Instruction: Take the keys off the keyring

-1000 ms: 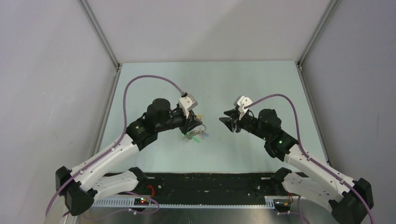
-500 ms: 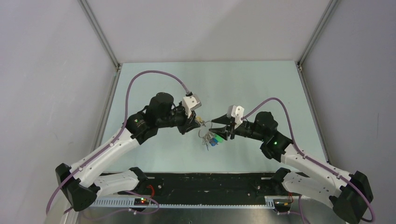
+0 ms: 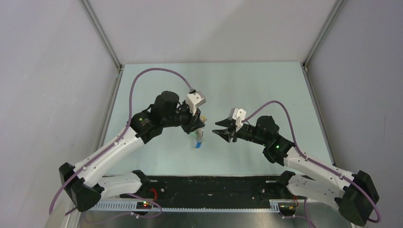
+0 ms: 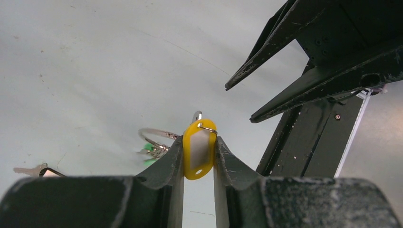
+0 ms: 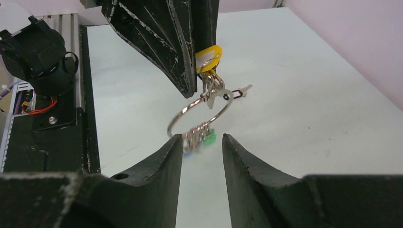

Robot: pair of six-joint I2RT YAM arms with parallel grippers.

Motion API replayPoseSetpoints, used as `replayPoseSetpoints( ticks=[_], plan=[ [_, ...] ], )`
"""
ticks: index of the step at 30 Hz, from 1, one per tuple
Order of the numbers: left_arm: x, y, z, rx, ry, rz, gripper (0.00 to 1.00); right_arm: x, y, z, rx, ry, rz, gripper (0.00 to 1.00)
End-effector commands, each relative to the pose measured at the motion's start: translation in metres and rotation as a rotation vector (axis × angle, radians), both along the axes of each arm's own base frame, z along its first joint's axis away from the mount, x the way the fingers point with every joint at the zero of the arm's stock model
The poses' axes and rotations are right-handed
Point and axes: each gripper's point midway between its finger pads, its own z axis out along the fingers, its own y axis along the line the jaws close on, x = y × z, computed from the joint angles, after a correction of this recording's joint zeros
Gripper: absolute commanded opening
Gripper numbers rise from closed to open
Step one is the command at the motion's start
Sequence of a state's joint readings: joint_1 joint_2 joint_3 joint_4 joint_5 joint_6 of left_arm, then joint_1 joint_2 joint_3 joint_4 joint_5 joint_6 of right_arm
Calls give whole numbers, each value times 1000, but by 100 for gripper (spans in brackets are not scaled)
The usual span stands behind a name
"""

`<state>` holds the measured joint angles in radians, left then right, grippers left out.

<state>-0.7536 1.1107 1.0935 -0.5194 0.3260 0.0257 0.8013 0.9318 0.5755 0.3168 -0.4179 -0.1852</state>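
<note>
Dangling silver wire keyring (image 5: 183, 111), yellow tag (image 4: 199, 149)

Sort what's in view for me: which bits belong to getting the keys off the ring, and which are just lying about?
Job:
- keyring
- keys threaded on it
- yellow tag, pinched in the left gripper
- right gripper, open and empty
- loose key on the table, apparently already off

Just there:
- purple cables
- black strip along the near edge
</note>
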Motion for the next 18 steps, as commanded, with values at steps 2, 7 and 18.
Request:
replayPoseSetpoints(
  ticks=[2,7,18],
  plan=[
    [4,-3,34,-85,-50,31,0,6,3,22,69,-61,-17,40],
    [17,6,37,-103,-15,185,0,3,5,14,66,8,-10,42],
    [4,0,42,-138,14,123,0,31,19,11,100,-21,-114,54]
  ],
)
